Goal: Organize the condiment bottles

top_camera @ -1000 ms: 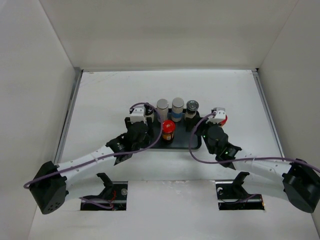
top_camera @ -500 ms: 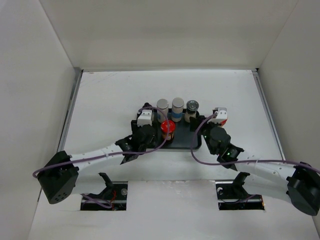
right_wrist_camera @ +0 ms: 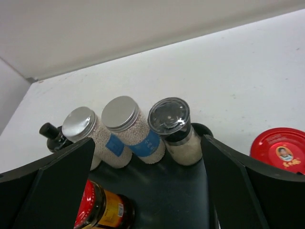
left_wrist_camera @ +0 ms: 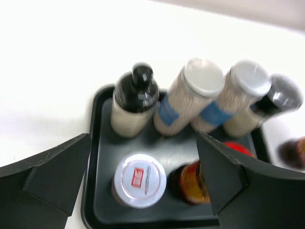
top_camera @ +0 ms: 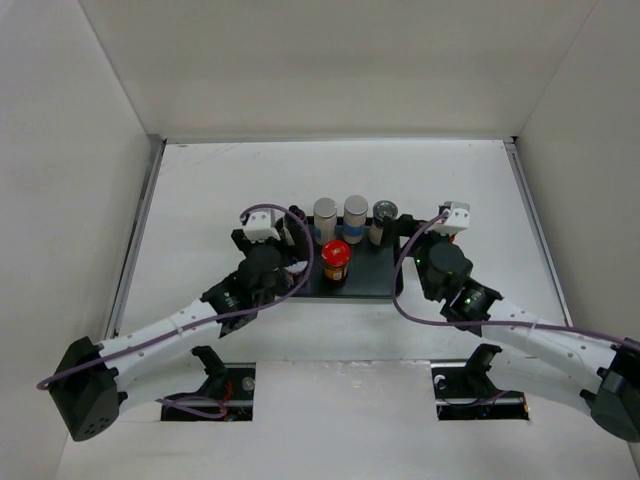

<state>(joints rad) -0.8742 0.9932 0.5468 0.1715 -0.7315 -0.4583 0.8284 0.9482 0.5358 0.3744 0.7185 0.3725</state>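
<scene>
In the left wrist view a black tray (left_wrist_camera: pixel 101 157) holds a back row: black-capped bottle (left_wrist_camera: pixel 136 98), two white cylinders with blue labels (left_wrist_camera: pixel 188 102) (left_wrist_camera: pixel 233 100), and a silver-lidded jar (left_wrist_camera: pixel 267 107). In front stand a white-lidded jar (left_wrist_camera: pixel 139 180) and a red-lidded brown jar (left_wrist_camera: pixel 193 181). My left gripper (left_wrist_camera: pixel 143 188) hangs open above these two, touching neither. My right gripper (right_wrist_camera: pixel 150 191) is open over the tray's right part (right_wrist_camera: pixel 190 195), empty. A second red-lidded jar (right_wrist_camera: pixel 279 150) stands on the table just right of the tray.
The tray (top_camera: pixel 368 282) lies mid-table between both arms. White walls (top_camera: pixel 70 180) enclose the table on the left, the back and the right. A red-lidded jar (top_camera: pixel 336 258) stands at the tray's front middle.
My left gripper has opened and risen a little, leaving the white-lidded jar standing in the tray. My right gripper has stayed open and shifted a little up and to the right.
</scene>
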